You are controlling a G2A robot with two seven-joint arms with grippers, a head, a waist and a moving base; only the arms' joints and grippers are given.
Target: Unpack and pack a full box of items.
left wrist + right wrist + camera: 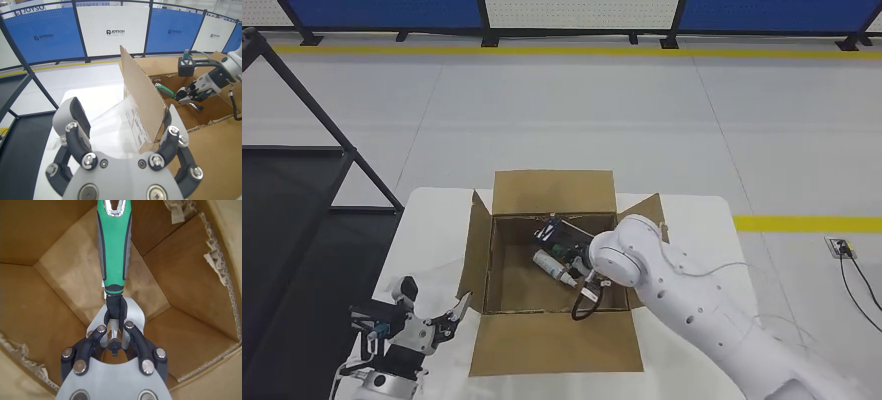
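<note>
1. At your far left, a black rack [282, 230] [22, 132] stands beside the white table [437, 240].
2. Your left gripper [437, 300] [124, 115] hovers over the table's near left corner. Its jaws are spread wide with nothing between them, and it sits just beside the box's left flap [141, 91].
3. A sheet of clear plastic [111, 121] lies on the table against the outside of that side of the box.
4. The cardboard box [485, 265] [189, 279] sits in the middle of the table with all four flaps folded open.
5. Inside the box, your right gripper [567, 268] [186, 95] [115, 306] is clamped on the green-handled tool [166, 91] [114, 247]. It holds the dark neck just below the grip, and the handle points away from the wrist toward the box's left side. You cannot tell whether the handle's far end touches the cardboard.
6. Your right arm [692, 300] comes in over the box's right flap from the near right.
</note>
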